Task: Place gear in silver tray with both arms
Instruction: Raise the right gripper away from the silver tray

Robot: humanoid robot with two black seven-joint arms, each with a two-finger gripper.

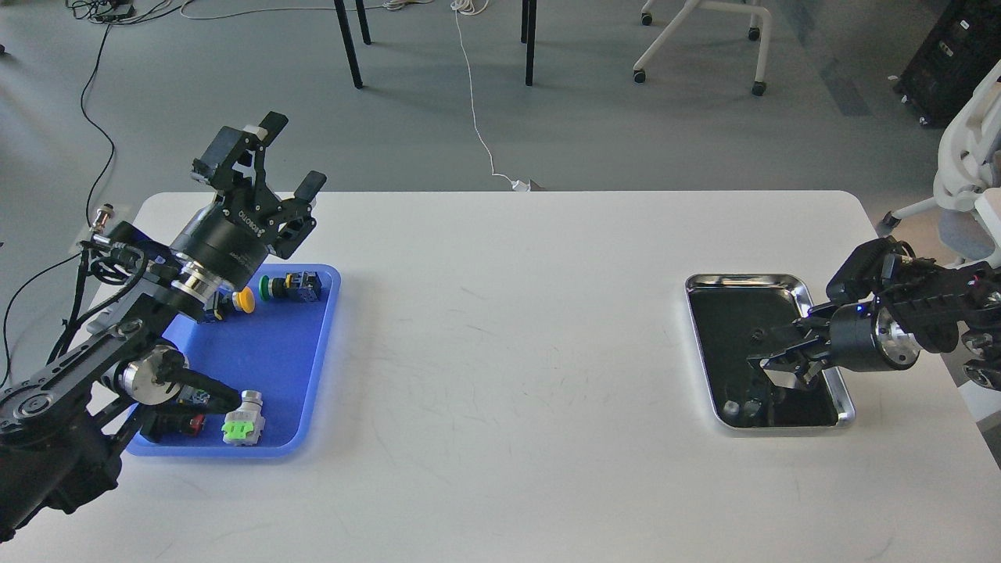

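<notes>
Over the blue tray (313, 375) of push-button parts, the left gripper (291, 156) is hanging spread and empty, pointing away from the parts, while the right gripper (774, 361) is reaching low into the silver tray (770, 279), fingers indistinguishable against its dark bottom.

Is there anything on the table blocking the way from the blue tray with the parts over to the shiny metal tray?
Nothing visible does. The white table is bare between the blue tray and the silver tray. The only thing near the goal is the right gripper, which hangs over the silver tray itself. The left gripper is open above the blue tray.
</notes>
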